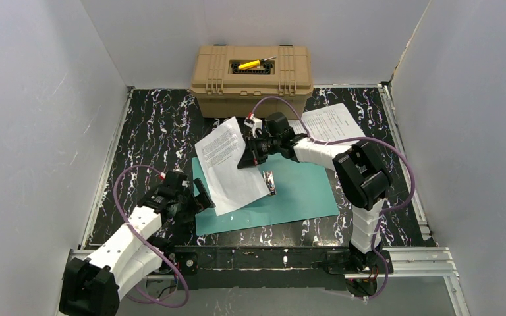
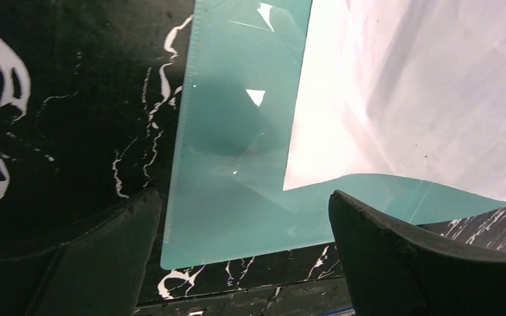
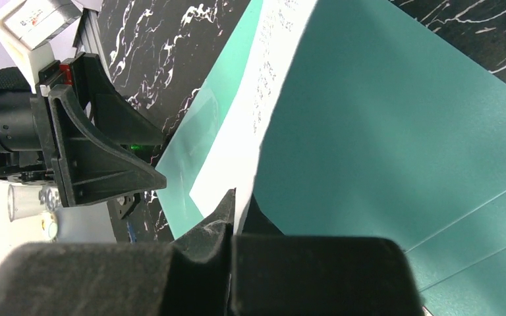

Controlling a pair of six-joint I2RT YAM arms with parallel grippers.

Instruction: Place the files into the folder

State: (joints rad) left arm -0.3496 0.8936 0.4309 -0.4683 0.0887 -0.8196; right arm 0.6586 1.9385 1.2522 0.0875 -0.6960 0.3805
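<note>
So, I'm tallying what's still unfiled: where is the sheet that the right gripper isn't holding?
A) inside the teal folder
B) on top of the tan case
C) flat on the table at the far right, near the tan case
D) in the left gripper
C: the second sheet lies flat on the table by the tan case's right end, clear of the teal folder.
</note>
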